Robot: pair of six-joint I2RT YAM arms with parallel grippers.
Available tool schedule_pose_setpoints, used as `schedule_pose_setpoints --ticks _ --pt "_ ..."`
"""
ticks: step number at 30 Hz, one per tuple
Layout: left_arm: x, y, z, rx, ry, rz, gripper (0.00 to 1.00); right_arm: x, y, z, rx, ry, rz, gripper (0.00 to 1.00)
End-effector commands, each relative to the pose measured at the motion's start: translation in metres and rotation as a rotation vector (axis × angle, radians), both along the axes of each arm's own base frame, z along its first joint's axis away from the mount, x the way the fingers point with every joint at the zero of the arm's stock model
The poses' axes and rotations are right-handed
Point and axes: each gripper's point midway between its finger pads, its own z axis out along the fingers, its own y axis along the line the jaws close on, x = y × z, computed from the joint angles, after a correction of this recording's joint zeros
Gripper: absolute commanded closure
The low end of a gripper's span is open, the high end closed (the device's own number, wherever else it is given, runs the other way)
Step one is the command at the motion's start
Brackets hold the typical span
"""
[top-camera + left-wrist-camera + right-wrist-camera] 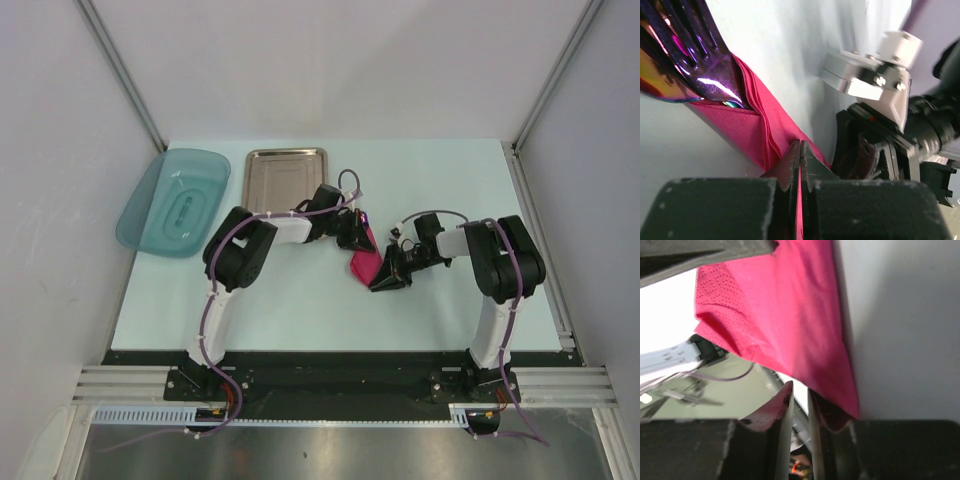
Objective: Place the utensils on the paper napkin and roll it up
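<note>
The magenta paper napkin [364, 264] lies folded into a narrow bundle at mid-table. In the left wrist view the napkin [740, 127] wraps the purple fork [710, 75], whose tines stick out of its end. A teal sliver of the spoon handle [733, 104] shows under the fork. My left gripper [360, 237] is at the bundle's far end, and its jaws [800, 145] are shut on a napkin layer. My right gripper [383, 277] is at the near end. In its wrist view [799, 390] the jaws stand a narrow gap apart with nothing between, and the napkin [785, 315] drapes over one fingertip.
A rectangular steel tray [287, 180] sits at the back, left of centre. A teal translucent dish [172, 200] overhangs the table's left edge. Both arms reach inward and their wrists nearly meet over the napkin. White walls enclose the table.
</note>
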Motion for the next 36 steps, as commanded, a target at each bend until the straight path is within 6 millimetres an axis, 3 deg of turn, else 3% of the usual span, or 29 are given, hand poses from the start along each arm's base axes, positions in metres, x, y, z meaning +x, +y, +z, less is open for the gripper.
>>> schedule_pose_setpoints --ticks 1,6,9,17,20,25,36 --pt "-0.006 0.005 -0.001 0.022 -0.023 -0.029 1.00 0.000 -0.013 -0.030 -0.060 0.068 -0.045 0.76" --pt "-0.006 0.002 0.029 -0.037 -0.102 -0.060 0.96 -0.001 -0.010 -0.028 -0.051 0.072 -0.047 0.75" --pt "-0.007 0.003 0.027 -0.025 -0.092 -0.063 0.97 0.003 -0.003 -0.016 -0.009 0.053 -0.037 0.74" --pt "-0.009 0.005 0.005 0.005 -0.045 -0.061 1.00 0.035 0.010 0.077 0.137 -0.174 -0.027 0.68" --pt "-0.008 0.005 0.003 0.002 -0.040 -0.063 1.00 0.048 -0.002 0.084 0.113 -0.219 -0.067 0.69" --pt "-0.008 0.003 0.002 -0.009 -0.042 -0.076 1.00 0.053 -0.011 0.057 0.018 -0.210 -0.080 0.78" --pt "-0.008 0.004 0.014 -0.042 -0.052 -0.083 0.96 0.034 -0.006 -0.011 -0.083 -0.098 -0.062 0.78"
